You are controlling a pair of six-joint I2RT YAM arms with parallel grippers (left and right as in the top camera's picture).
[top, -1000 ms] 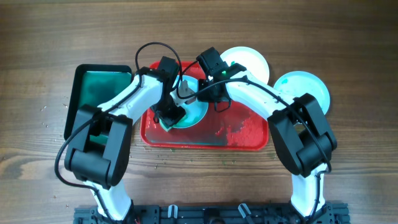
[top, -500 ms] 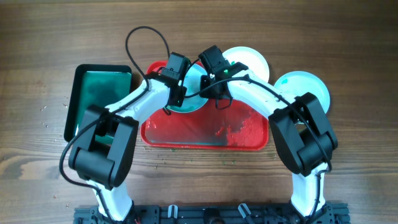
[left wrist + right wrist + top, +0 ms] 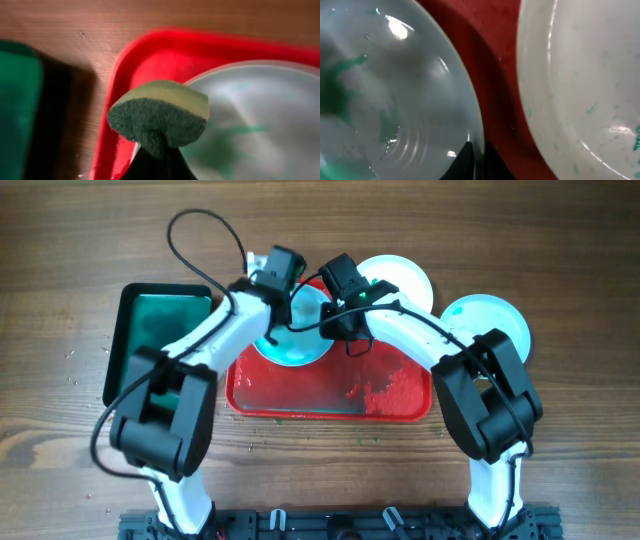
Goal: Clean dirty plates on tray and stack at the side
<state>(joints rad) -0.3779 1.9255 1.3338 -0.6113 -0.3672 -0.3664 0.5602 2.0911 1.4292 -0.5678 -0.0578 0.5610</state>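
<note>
Two arms at one teal-smeared plate, upper centre of the overhead frame, on the red tray.
Left jaws are clamped on a green sponge above the plate's rim; right jaws pinch its edge.

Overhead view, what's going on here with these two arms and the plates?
The left claw grips a green-and-yellow sponge above a corner of the red tray, beside a teal-smeared plate. The right claw pinches that plate's rim. A second plate overlaps the tray's far edge; a third plate sits on the table.
</note>
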